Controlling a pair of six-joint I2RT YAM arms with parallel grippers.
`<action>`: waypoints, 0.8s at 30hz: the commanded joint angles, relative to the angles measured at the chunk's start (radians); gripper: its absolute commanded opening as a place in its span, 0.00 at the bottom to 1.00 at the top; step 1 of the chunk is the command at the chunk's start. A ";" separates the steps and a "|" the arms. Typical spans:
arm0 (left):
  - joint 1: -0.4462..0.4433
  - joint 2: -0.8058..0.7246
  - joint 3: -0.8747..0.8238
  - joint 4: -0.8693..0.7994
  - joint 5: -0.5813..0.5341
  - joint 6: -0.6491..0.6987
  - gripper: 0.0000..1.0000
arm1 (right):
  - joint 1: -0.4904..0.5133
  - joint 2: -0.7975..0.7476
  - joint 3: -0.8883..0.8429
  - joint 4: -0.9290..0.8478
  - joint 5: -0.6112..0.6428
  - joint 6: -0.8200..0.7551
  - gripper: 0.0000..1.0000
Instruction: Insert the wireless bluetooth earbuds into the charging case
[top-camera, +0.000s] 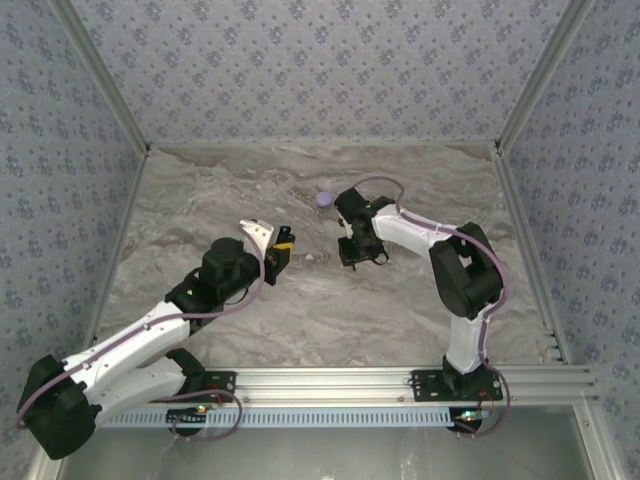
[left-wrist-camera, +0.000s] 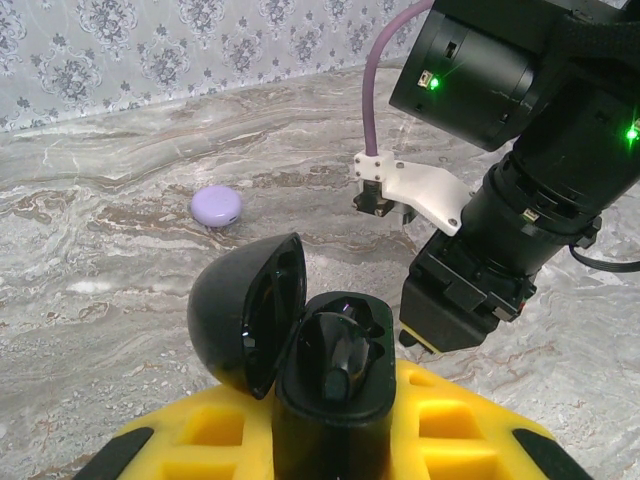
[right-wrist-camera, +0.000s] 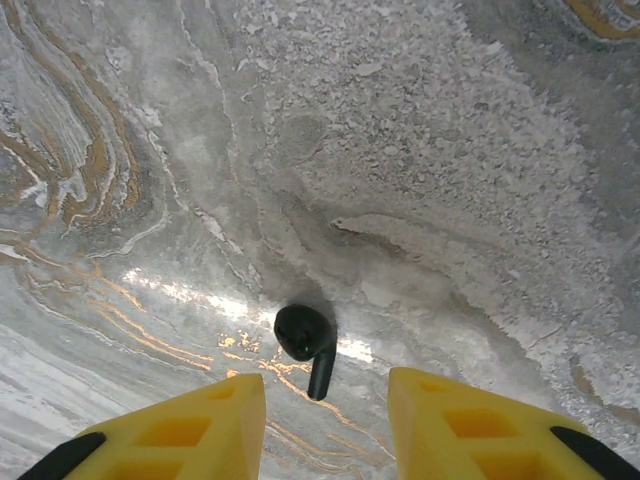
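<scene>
Marbled tabletop (right-wrist-camera: 420, 150) with one earbud (right-wrist-camera: 305, 340) lying loose just ahead of the right hand (right-wrist-camera: 325, 430), fingers (right-wrist-camera: 170, 430) apart — lower to straddle it, close on the bulb not the stem — while the left hand (top-camera: 272, 246), clamped on the open charging case (left-wrist-camera: 335, 390), holds steady.
</scene>
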 joint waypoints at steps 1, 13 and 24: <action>-0.007 -0.007 0.039 0.042 0.016 0.000 0.22 | 0.009 0.006 0.025 -0.011 0.002 0.089 0.40; -0.008 -0.006 0.038 0.042 0.016 0.004 0.21 | 0.049 0.074 0.075 -0.040 0.067 0.137 0.40; -0.008 -0.006 0.036 0.044 0.016 0.002 0.21 | 0.064 0.113 0.110 -0.073 0.119 0.148 0.40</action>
